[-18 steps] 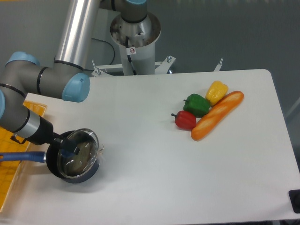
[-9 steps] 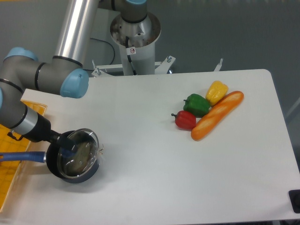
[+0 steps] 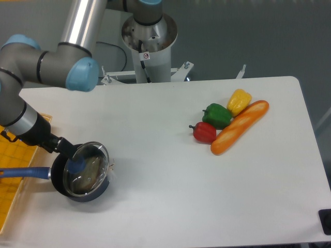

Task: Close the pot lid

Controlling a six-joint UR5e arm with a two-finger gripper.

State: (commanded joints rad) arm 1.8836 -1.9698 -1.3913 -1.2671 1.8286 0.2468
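The black pot [image 3: 58, 181] stands at the table's left side, its blue handle [image 3: 23, 172] pointing left over the yellow tray. The glass lid [image 3: 91, 173] rests on top of the pot, sitting slightly toward the right, and its blue knob [image 3: 77, 165] is uncovered. My gripper [image 3: 67, 148] hangs just above and left of the knob. Its dark fingers are apart from the knob and hold nothing.
A yellow tray [image 3: 13, 160] lies at the left edge, partly under the pot handle. A red pepper [image 3: 205, 132], a green pepper [image 3: 217, 114], a yellow pepper [image 3: 239, 101] and an orange bread loaf [image 3: 239, 127] lie together at the right. The arm's base [image 3: 149, 41] is at the back.
The gripper has let go of the knob and drawn back up and to the left. The lid has stayed on the pot.
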